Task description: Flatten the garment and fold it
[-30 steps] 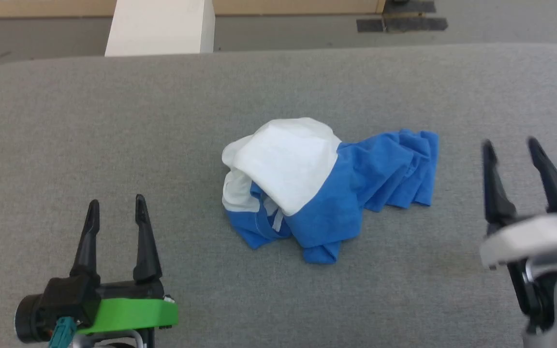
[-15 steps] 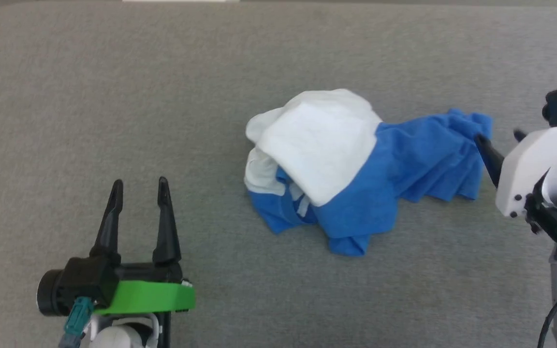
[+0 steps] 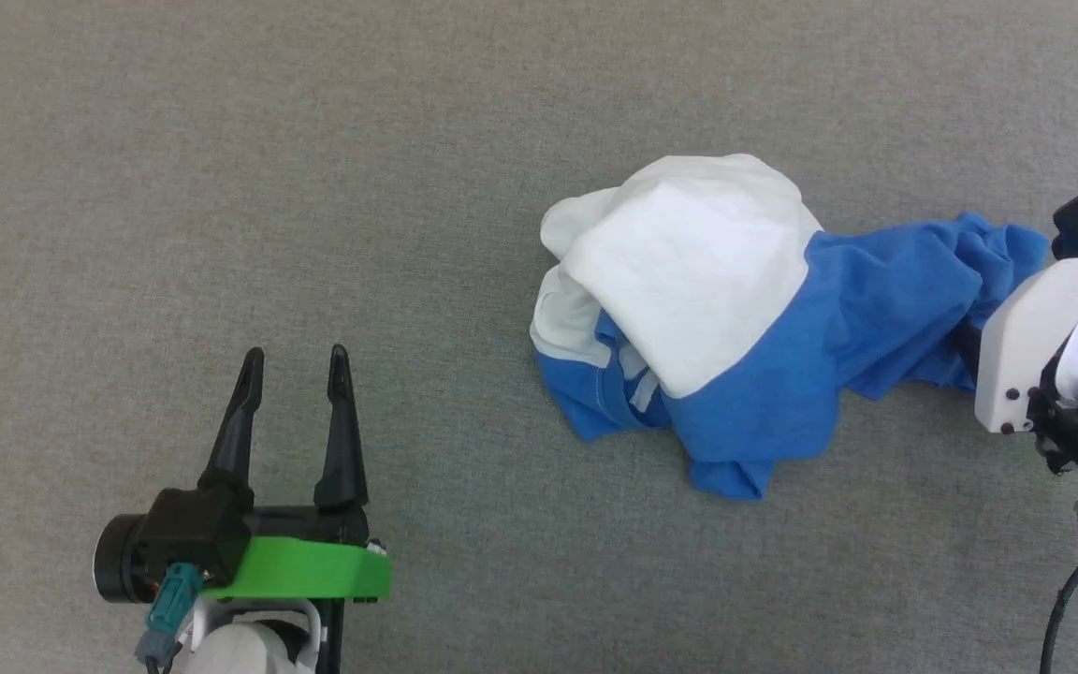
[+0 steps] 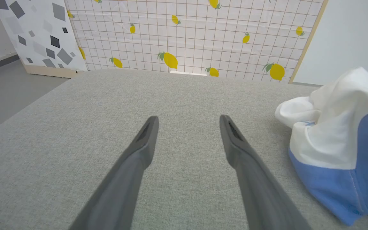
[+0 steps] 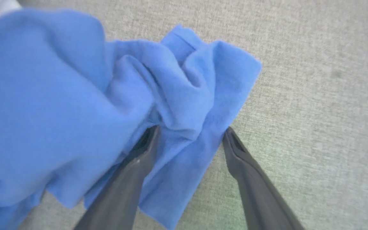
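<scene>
1. The left claw (image 3: 297, 353) hangs open and empty over bare worktop (image 3: 221, 140), well apart from the T-shirt (image 3: 689, 271), apparently held in reserve.
2. The right claw (image 5: 191, 128) stands open astride the blue sleeve end (image 5: 203, 89), placed to pinch; nothing is gripped yet.
3. The T-shirt lies bunched right of centre. Open worktop surrounds it for spreading, chiefly leftward.

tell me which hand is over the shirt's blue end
The right hand, open, its fingers straddling a blue fold of the garment. The left hand is over the bare surface, apart from it.
</scene>
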Tool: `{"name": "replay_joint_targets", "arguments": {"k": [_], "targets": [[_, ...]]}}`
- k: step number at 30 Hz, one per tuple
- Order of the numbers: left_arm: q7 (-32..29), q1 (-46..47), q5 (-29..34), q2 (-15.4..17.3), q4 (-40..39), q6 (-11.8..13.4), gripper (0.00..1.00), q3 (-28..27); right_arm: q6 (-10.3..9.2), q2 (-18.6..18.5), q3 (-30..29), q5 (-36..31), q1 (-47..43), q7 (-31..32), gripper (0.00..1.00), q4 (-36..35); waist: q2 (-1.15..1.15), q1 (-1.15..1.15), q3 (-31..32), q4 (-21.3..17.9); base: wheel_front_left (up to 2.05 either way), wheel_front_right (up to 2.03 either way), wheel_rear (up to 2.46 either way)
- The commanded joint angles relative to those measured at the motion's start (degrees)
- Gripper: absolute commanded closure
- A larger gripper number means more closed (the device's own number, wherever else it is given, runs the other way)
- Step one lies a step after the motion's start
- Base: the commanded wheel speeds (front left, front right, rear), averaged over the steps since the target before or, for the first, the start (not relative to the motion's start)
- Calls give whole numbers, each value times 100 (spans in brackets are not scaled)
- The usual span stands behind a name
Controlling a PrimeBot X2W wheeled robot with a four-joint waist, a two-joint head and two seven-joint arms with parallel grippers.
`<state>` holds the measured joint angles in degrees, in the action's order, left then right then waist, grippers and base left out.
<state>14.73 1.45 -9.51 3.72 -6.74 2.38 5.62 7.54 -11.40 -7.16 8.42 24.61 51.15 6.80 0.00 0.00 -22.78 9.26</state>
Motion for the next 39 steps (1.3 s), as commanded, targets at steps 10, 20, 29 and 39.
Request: {"name": "replay_joint_targets", "arguments": {"k": [10, 20, 29, 39], "targets": [[27, -104, 105, -57, 144, -133, 0, -218, -5, -5, -147, 414, 150, -824, 100, 95, 0, 0, 745, -468, 0, 0, 0], [27, -425, 165, -69, 81, -118, 0, -367, -5, -140, -2144, 126, -426, -1223, 100, -711, 0, 0, 1103, -764, 0, 0, 0], [27, -512, 202, -73, 143, -181, 0, -339, -5, 121, -3496, -606, -1717, -1531, 100, -301, 0, 0, 1033, -799, 0, 0, 0], [27, -454, 248, -74, 240, -233, 0, -304, -5, 303, -2687, -691, -1508, -2064, 0, 25, 0, 0, 1075, -813, 0, 0, 0]]}}
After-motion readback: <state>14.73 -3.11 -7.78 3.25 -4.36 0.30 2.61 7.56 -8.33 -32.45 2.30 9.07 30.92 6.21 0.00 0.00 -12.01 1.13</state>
